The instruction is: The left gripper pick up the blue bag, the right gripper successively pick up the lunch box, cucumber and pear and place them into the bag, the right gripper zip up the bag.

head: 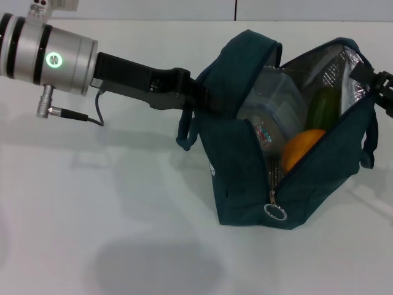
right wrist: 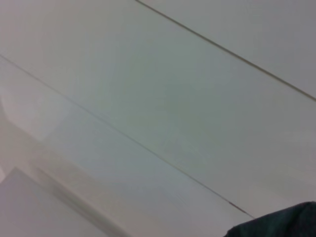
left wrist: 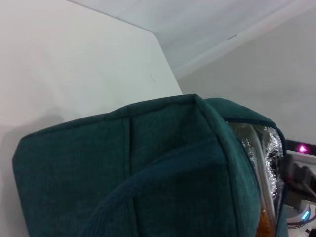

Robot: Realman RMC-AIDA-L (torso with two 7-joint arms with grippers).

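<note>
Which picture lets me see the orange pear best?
The head view: the pear sits inside the open blue bag, below the cucumber and beside the lunch box. The left wrist view shows only an orange sliver at the bag's edge. The right wrist view shows none.

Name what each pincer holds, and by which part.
Left pincer grips the blue bag at its upper left side. Right pincer sits at the bag's right rim; grip unclear.

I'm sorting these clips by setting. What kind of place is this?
Probably a robot test bench, not a home: a bare white table, a plain pale wall, and only a teal fabric bag held by the left gripper.
</note>
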